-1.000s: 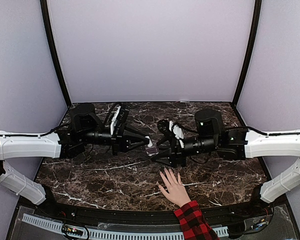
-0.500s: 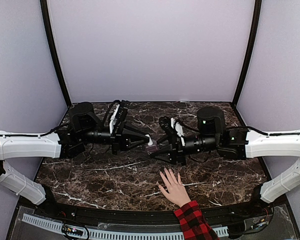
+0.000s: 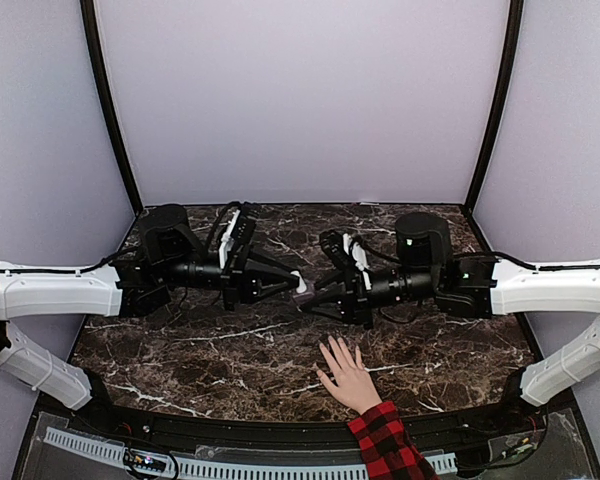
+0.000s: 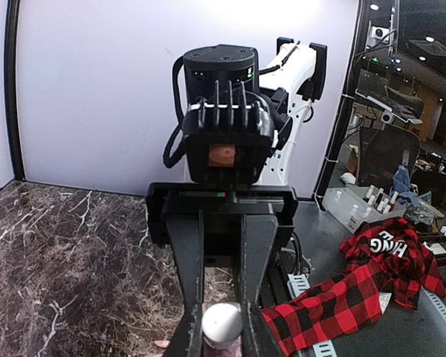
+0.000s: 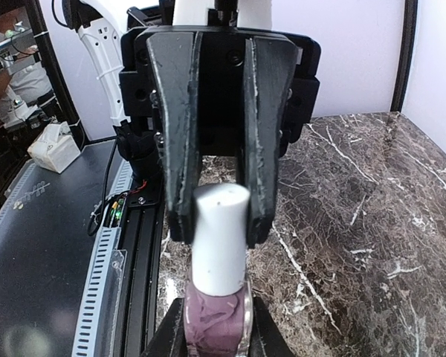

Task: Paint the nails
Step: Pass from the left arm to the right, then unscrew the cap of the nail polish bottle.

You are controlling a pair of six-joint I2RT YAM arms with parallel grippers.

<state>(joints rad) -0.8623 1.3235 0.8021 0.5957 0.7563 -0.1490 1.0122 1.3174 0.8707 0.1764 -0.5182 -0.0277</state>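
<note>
The nails (image 3: 337, 343) belong to one light-skinned human hand (image 3: 348, 378) that lies palm down on the dark brown, white-veined marble surface (image 3: 180, 350). It is near the front edge and a little right of centre. All five digits are spread, with the four fingers pointing away from the arms' bases and the thumb out to the left. From the top camera each nail is only a tiny pale fleck at a fingertip, scarcely lighter than the skin. They are too small to tell whether any carries colour, or to count them singly. A red-and-black plaid sleeve (image 3: 385, 447) covers the wrist.

Beyond the fingertips and apart from them, the two black grippers meet nose to nose over the middle of the surface, on one small glass polish bottle (image 5: 215, 316). It has a mauve-filled body and a tall white cylindrical cap. The right gripper (image 3: 306, 303) is clenched on the body; in the right wrist view its two fingers flank the mauve glass at the bottom edge. The left gripper (image 3: 292, 286) is clamped on the cap, with one long black finger pressed against each side. The left wrist view shows the rounded end of the cap facing the camera, with the right gripper's fingers running back on either side of it.

In all there are two white-and-black arms, two grippers, one bottle with one cap, and one hand with one sleeve.
</note>
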